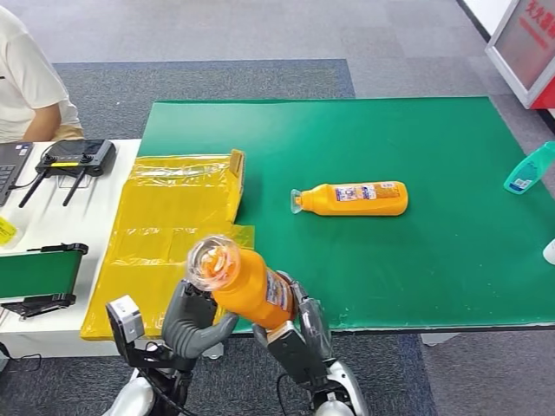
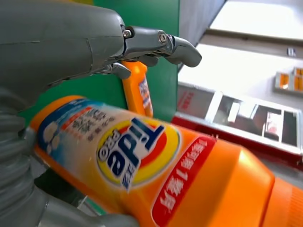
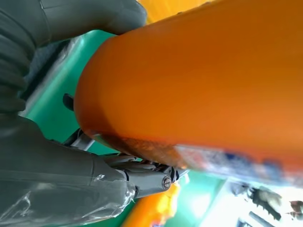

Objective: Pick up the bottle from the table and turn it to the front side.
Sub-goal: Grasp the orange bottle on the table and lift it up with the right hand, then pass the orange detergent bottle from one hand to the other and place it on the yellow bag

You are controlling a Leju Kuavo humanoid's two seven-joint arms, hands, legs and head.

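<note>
Held bottle (image 1: 245,282): base hidden by right hand (image 1: 303,334). Teal bottle (image 1: 529,169) & person (image 1: 29,82) cut off at edges.

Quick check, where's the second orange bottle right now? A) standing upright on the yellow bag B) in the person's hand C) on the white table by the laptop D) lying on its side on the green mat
D: the second orange bottle lies flat on the green mat, apart from the bottle held up between the left hand and right hand.

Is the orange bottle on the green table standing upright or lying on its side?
Lying on its side. The orange bottle rests lengthwise on the green table, its clear cap toward the yellow bags.
</note>
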